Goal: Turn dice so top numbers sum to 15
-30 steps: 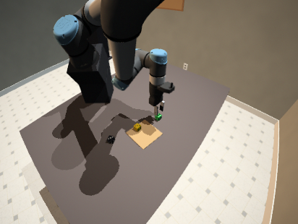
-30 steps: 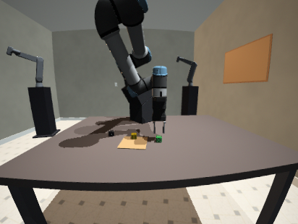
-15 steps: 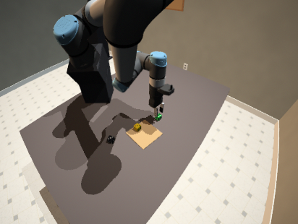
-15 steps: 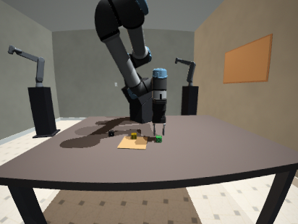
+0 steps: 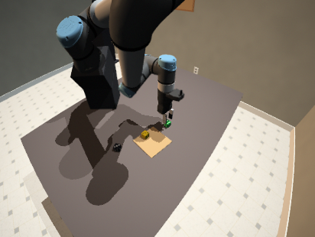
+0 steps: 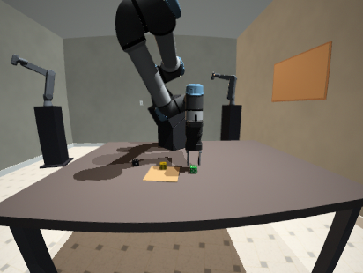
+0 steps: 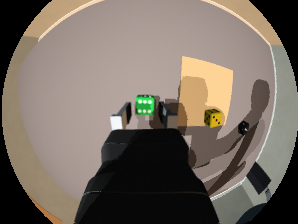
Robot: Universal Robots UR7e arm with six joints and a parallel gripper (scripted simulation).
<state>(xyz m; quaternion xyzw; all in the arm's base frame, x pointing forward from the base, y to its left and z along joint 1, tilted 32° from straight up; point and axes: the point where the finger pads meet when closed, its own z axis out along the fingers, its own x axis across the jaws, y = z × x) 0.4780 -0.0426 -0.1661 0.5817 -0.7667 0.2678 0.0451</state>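
Lying below the open tool (image 5: 168, 115) (image 6: 194, 164) (image 7: 145, 111); green die (image 5: 167, 124) (image 6: 193, 169) (image 7: 145, 105).

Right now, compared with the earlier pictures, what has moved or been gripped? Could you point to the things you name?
The hand (image 5: 168, 120) (image 6: 194, 164) (image 7: 144, 108) has come down slightly towards the green die (image 5: 167, 124) (image 6: 193, 169) (image 7: 145, 104). Nothing was gripped or released; it is open. All three dice and the mat (image 5: 153, 147) (image 6: 161, 174) (image 7: 217, 85) look unmoved.
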